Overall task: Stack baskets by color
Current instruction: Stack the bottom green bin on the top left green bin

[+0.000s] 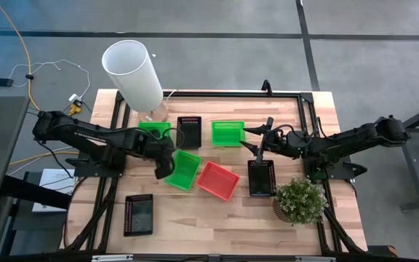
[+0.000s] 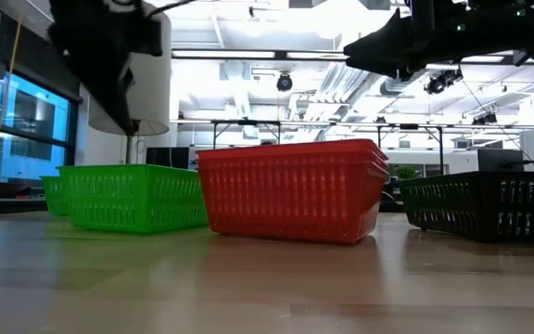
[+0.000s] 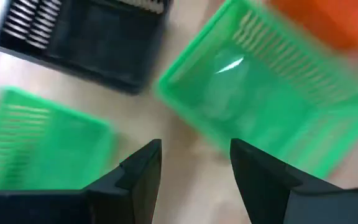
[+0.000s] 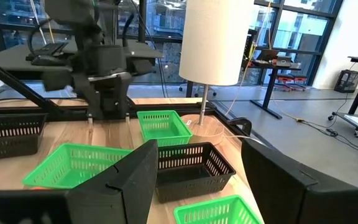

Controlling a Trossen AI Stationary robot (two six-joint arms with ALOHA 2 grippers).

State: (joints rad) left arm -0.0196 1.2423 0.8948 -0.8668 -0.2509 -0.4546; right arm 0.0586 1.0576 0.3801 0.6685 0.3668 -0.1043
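Note:
My left gripper (image 1: 164,167) hangs open over the near-left corner of a green basket (image 1: 184,169), touching nothing; the left wrist view shows its fingers (image 3: 194,168) apart above bare table beside that basket (image 3: 266,93). A red basket (image 1: 218,180) sits just right of the green one, and a black basket (image 1: 261,177) stands farther right. More baskets stand on the table: green (image 1: 155,129), black (image 1: 189,132) and green (image 1: 228,133) along the far side, and black (image 1: 138,215) near the front. My right gripper (image 1: 264,135) is held level and open (image 4: 197,180), above the table.
A tall white cylinder (image 1: 133,73) stands at the far left, next to the far-left green basket. A small potted plant (image 1: 299,201) stands at the near right. Bare wood lies along the near edge between the front black basket and the plant.

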